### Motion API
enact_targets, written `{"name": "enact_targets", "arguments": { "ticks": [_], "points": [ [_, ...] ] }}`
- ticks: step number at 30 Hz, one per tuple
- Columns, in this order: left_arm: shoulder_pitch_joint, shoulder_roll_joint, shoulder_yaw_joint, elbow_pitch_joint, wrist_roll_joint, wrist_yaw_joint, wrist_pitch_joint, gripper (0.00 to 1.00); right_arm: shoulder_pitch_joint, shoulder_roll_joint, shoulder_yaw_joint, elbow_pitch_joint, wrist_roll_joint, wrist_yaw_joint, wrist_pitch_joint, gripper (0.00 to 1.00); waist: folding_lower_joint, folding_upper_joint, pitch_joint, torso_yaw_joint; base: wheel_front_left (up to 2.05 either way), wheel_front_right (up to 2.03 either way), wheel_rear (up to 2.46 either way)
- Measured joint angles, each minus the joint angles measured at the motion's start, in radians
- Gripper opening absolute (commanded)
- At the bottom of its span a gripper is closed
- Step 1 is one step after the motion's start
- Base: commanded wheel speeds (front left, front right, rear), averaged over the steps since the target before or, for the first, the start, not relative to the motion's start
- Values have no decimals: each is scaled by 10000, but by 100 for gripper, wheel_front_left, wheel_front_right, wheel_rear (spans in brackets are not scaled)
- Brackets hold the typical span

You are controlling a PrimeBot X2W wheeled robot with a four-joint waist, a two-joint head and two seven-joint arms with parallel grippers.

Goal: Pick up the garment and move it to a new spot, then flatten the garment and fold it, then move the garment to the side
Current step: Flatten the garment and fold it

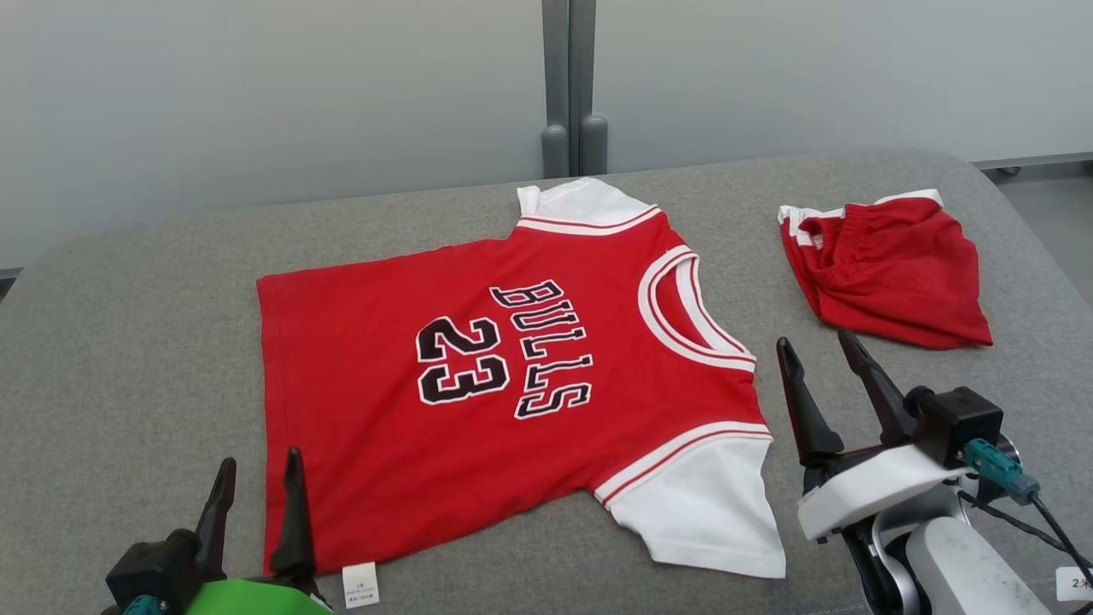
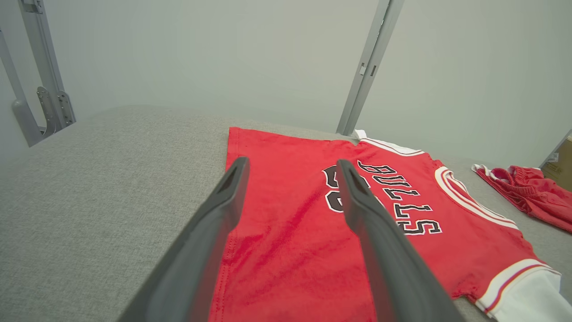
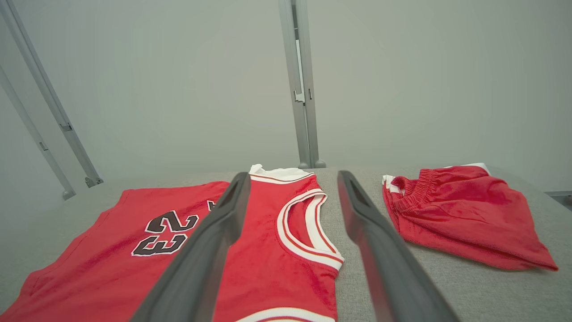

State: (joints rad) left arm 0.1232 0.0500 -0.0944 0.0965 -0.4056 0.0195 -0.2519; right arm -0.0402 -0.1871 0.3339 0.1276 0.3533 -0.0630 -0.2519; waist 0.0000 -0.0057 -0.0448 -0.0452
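The garment (image 1: 478, 384) is a red jersey with white sleeves and "BULLS 23" in black. It lies spread flat in the middle of the grey padded table (image 1: 128, 325), neck hole toward the right. My left gripper (image 1: 256, 487) is open at the lower left, just over the jersey's hem corner. My right gripper (image 1: 820, 359) is open at the lower right, just right of the collar and near sleeve. Along the left wrist view the jersey (image 2: 313, 223) stretches away between the open fingers (image 2: 214, 223). The right wrist view looks over the collar (image 3: 304, 223).
A pair of red shorts (image 1: 888, 265) with white trim lies crumpled at the table's far right, also seen as the shorts (image 3: 460, 214) in the right wrist view. A pale wall with a grey post (image 1: 570, 85) stands behind the table. A white care tag (image 1: 360, 585) sticks out at the hem.
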Motion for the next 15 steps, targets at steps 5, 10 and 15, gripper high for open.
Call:
{"name": "enact_targets", "arguments": {
  "ticks": [5,10,15],
  "points": [
    [170,-2,-12,-138,48,75,0,100,112,67,40,10,-132,-23,0,100,0,0,-23,-5,0,0,0],
    [281,-2,-50,-226,48,130,0,100,180,228,36,10,-261,-92,0,100,0,0,-54,-7,0,0,0],
    [453,-2,-82,-343,46,159,0,100,334,268,33,38,-391,-94,0,100,0,0,-82,-9,0,0,0]
  ]
}}
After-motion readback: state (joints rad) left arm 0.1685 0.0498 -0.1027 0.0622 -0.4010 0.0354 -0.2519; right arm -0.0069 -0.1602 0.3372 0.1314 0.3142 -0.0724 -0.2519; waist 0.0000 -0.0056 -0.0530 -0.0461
